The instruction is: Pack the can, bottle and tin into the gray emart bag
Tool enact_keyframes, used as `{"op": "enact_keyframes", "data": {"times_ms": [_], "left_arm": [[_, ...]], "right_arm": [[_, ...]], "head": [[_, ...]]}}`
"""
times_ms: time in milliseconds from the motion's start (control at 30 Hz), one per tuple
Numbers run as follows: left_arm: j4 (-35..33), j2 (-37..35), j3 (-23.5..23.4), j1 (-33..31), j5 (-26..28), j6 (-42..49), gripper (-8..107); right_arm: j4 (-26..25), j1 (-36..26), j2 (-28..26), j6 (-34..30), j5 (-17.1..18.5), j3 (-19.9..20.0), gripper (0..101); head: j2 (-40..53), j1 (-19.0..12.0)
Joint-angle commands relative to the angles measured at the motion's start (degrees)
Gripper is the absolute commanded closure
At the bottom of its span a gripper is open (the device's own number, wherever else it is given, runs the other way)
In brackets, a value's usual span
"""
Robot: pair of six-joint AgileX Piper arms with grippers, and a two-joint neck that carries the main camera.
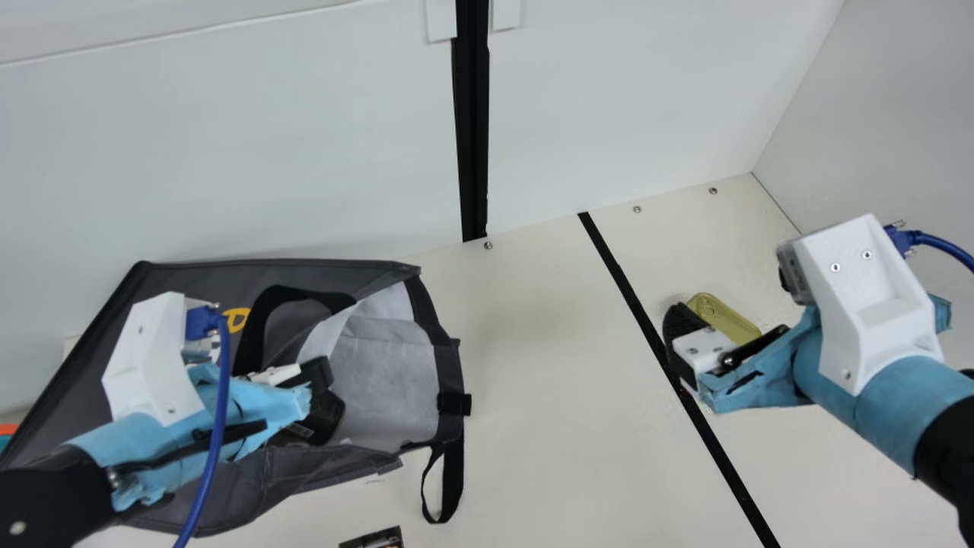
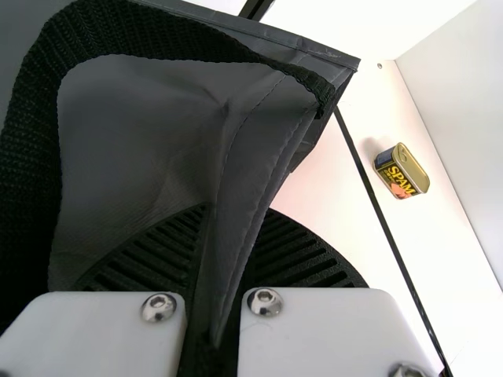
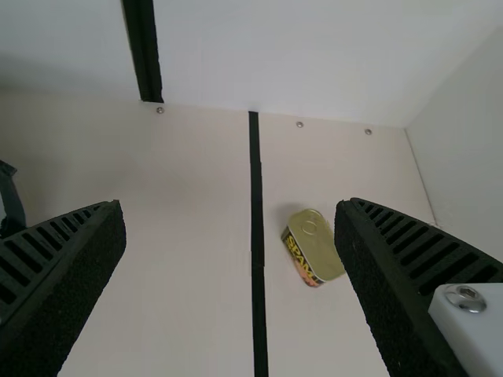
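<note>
Left claw (image 1: 321, 402): pinched nearly together on a fold of the bag
Right claw (image 1: 679, 344): spread wide, holding nothing
Tin (image 1: 723, 320): on the table (image 1: 525, 335) near the right claw, beside the black line (image 1: 647, 323)
Gray bag (image 1: 198, 283): lying flat, pale lining showing at its mouth

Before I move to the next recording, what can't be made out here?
All in the main view:
- Deep inside the dark gray fabric bag: hidden by folds and the left gripper.
- Part of the gold-lidded rectangular tin: behind the right gripper.
- Small dark printed item: cut off by the bottom edge.
- Orange-and-teal thing: cut off by the left edge.
</note>
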Motion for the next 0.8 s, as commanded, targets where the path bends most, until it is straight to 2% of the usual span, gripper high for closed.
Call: {"op": "enact_keyframes", "data": {"times_ms": [0,400,767], "left_arm": [[0.00,0.00,0.00,0.00,0.00,0.00,89],[0.00,0.00,0.00,0.00,0.00,0.00,89],[0.00,0.00,0.00,0.00,0.00,0.00,89]], "right_arm": [[-2.87,0.32,0.15,2.46,1.32,-0.76,10],[-12.69,3.24,1.17,11.64,9.37,-6.06,10],[-17.96,6.24,1.90,15.94,15.37,-9.41,10]], "head": [[-0.05,-1.30],[-0.05,-1.30],[-0.05,-1.30]]}}
